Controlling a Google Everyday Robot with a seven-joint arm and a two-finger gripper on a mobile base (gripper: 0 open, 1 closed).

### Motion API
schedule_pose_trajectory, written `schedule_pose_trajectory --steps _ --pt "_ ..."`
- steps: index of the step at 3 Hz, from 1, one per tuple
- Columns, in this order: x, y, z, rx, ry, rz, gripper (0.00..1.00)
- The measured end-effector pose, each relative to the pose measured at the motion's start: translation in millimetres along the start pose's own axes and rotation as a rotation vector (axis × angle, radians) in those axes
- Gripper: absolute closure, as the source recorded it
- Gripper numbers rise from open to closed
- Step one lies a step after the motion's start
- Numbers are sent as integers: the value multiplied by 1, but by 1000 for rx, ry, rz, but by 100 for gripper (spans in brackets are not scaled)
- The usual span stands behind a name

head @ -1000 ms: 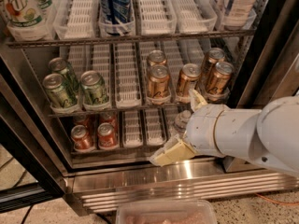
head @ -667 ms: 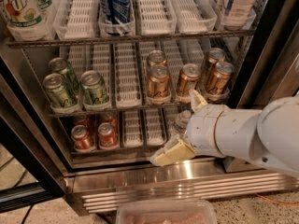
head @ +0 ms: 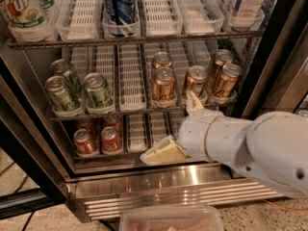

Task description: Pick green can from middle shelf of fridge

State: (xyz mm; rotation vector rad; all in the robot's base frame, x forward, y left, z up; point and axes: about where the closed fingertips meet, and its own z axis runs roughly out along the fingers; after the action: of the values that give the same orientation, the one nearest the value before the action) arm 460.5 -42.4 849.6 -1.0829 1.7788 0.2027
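Three green cans stand in the left lanes of the middle shelf (head: 132,105) of the fridge (head: 159,186): two at the front (head: 61,94) (head: 98,91) and one behind (head: 65,70). My gripper (head: 177,128) is in front of the fridge, lower and to the right of the green cans and apart from them. It is open and empty. One cream finger (head: 192,102) points up by the copper cans, the other (head: 163,153) points left over the bottom shelf.
Copper-gold cans (head: 163,84) fill the right lanes of the middle shelf. Red-orange cans (head: 110,139) stand on the shelf below. Bottles (head: 119,6) stand on the top rack. The dark door frame (head: 269,66) is at the right. A clear tub (head: 171,219) sits at the bottom edge.
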Motion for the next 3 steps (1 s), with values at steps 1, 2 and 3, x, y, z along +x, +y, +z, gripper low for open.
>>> schedule_pose_trajectory --steps 1,2,3 --pt "-16 23 36 -30 -69 41 0" --pt "-29 50 70 -92 -118 59 0" --pt "-38 71 95 -151 -148 66 0"
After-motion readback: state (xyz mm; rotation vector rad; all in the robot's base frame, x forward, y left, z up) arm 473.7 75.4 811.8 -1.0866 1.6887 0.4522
